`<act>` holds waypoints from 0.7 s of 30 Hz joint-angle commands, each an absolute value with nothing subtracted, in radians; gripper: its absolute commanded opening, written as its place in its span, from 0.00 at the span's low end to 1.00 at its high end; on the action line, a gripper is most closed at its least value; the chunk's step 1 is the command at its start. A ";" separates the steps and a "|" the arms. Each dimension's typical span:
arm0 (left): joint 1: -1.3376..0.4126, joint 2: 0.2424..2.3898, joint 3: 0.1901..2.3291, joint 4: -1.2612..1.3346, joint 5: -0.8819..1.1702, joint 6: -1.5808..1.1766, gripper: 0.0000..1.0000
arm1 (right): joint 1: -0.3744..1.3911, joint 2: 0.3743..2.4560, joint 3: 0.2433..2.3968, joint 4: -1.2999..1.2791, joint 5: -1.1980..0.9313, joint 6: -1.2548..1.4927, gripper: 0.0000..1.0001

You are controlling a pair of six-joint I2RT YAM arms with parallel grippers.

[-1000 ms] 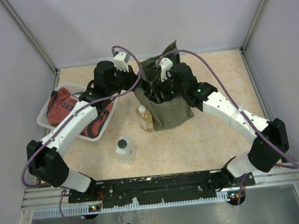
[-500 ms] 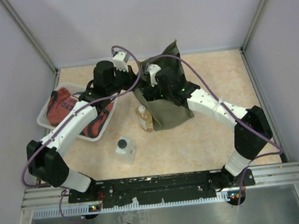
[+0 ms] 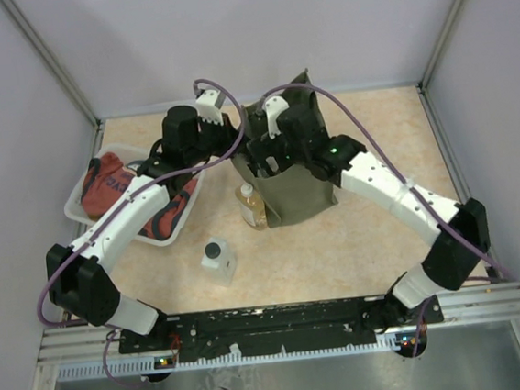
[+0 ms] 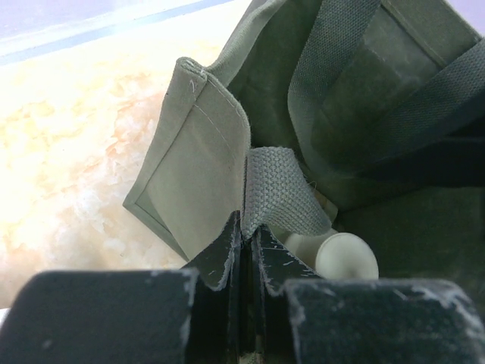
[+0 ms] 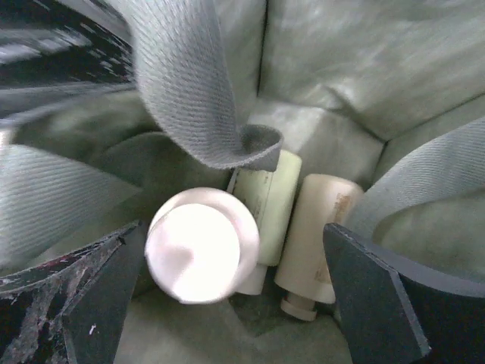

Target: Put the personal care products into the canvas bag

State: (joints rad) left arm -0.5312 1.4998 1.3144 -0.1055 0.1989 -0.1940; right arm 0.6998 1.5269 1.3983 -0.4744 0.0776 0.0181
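The olive-green canvas bag (image 3: 302,191) stands upright at mid-table. My left gripper (image 3: 240,147) is shut on the bag's woven strap (image 4: 276,189) at its left rim, holding the mouth open. My right gripper (image 3: 266,162) is open inside the bag mouth. Under it on the bag floor lie the pale jar with the wide cream lid (image 5: 203,244), the green bottle with a cream cap (image 5: 270,203) and the cream jar (image 5: 317,236). The amber bottle (image 3: 252,205) stands just left of the bag. The grey bottle with a black cap (image 3: 217,260) stands nearer the front.
A white plastic tray (image 3: 91,177) with the red-and-black pouch (image 3: 112,186) sits at the left, beside my left forearm. Grey enclosure walls close in the table at left, right and back. A loose strap (image 5: 189,91) hangs across the bag mouth.
My right arm's elbow swung inward and then back out to the right, and the wrist shifted slightly over the bag mouth. The left arm and the bottles outside have not moved.
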 commanded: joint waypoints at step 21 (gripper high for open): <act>-0.528 1.544 1.373 -0.111 0.190 -0.187 0.00 | 1.123 1.158 1.194 -0.419 0.131 0.092 0.99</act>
